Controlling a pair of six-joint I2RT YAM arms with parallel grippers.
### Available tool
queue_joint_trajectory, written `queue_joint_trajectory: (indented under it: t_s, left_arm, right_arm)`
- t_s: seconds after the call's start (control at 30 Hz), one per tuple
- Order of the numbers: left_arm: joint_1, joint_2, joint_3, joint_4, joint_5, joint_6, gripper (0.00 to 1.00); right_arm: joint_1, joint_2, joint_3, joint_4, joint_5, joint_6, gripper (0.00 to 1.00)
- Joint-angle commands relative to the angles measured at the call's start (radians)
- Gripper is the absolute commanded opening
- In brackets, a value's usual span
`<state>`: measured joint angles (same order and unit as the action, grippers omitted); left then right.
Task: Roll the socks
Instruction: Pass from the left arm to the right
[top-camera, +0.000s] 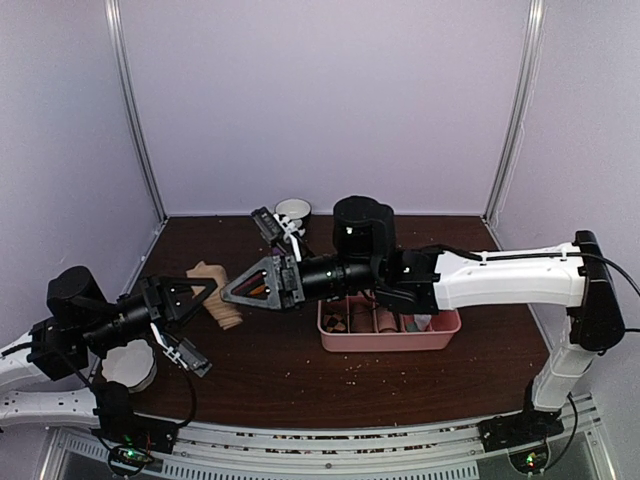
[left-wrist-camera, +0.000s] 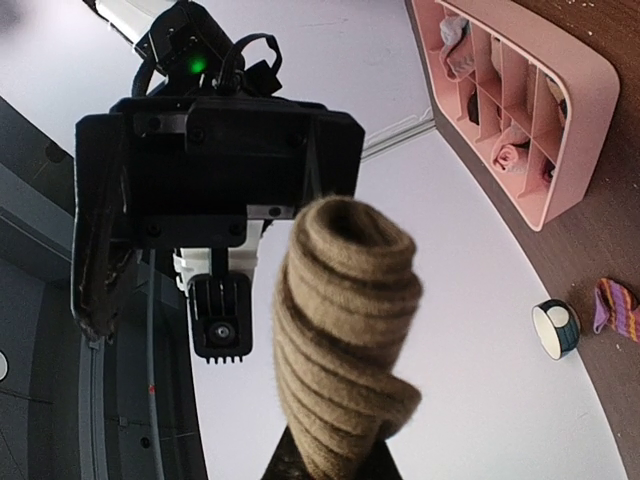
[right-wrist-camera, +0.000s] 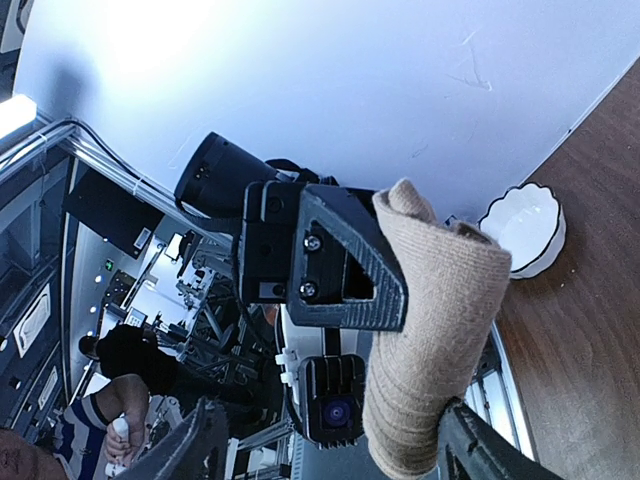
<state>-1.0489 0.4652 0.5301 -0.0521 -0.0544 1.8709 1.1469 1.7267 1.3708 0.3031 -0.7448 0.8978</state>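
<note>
Judging by its tight coil, the tan sock (left-wrist-camera: 345, 340) is nearly rolled. The left jaws pinch one end and hold it above the desk (top-camera: 300, 380), and the right jaws stand wide on either side of it. The red striped sock (left-wrist-camera: 615, 310) lies by a small cup (left-wrist-camera: 555, 328), apparently unrolled. A pink tray (top-camera: 390, 342) and white bowl (top-camera: 130, 365) sit nearby, neither obstructing.

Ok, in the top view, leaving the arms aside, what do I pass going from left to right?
white bowl → tan sock → small cup → pink divided tray
</note>
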Motion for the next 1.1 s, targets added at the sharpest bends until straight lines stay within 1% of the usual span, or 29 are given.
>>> queue_joint_trajectory:
  t_s: [0.0, 0.13, 0.3, 0.33, 0.43, 0.57, 0.63, 0.67, 0.73, 0.8, 0.87, 0.9, 0.97, 1.07]
  left_arm:
    - [0.001, -0.022, 0.027, 0.064, 0.022, 0.028, 0.0]
    - [0.001, -0.024, 0.03, 0.066, 0.023, 0.035, 0.0]
    - [0.001, -0.015, 0.036, 0.079, 0.009, 0.033, 0.0]
    - [0.001, -0.012, 0.037, 0.083, 0.006, 0.033, 0.0]
    - [0.001, -0.002, 0.043, 0.096, -0.007, 0.031, 0.0]
    - [0.001, 0.013, 0.049, 0.113, -0.029, 0.029, 0.0]
    - [0.0, 0.024, 0.051, 0.127, -0.042, 0.028, 0.0]
    - [0.001, 0.029, 0.052, 0.137, -0.048, 0.027, 0.0]
    - [0.001, 0.041, 0.052, 0.149, -0.06, 0.027, 0.0]
    - [0.001, 0.052, 0.053, 0.158, -0.072, 0.027, 0.0]
    - [0.001, 0.055, 0.053, 0.16, -0.081, 0.028, 0.0]
    - [0.0, 0.056, 0.053, 0.157, -0.083, 0.029, 0.0]
    - [0.0, 0.057, 0.052, 0.149, -0.093, 0.029, 0.0]
    - [0.001, 0.06, 0.051, 0.146, -0.114, 0.03, 0.0]
  right_arm:
    - [0.016, 0.04, 0.062, 0.019, -0.05, 0.007, 0.71]
    - [0.025, 0.072, 0.087, 0.041, -0.045, 0.03, 0.68]
    - [0.027, 0.098, 0.067, 0.138, -0.021, 0.103, 0.55]
    - [0.026, 0.105, 0.064, 0.151, -0.02, 0.118, 0.54]
    - [0.028, 0.122, 0.039, 0.196, -0.008, 0.16, 0.57]
    - [0.025, 0.145, -0.003, 0.349, 0.011, 0.259, 0.68]
    - [0.026, 0.153, -0.017, 0.424, 0.028, 0.301, 0.69]
    - [0.026, 0.158, -0.023, 0.47, 0.036, 0.332, 0.68]
    - [0.022, 0.167, -0.038, 0.562, 0.063, 0.39, 0.61]
    - [0.018, 0.177, -0.058, 0.662, 0.097, 0.452, 0.51]
    - [0.012, 0.185, -0.074, 0.735, 0.122, 0.503, 0.36]
    - [0.01, 0.186, -0.082, 0.753, 0.129, 0.517, 0.22]
    - [0.009, 0.181, -0.098, 0.755, 0.137, 0.524, 0.09]
    - [0.005, 0.162, -0.131, 0.748, 0.139, 0.525, 0.01]
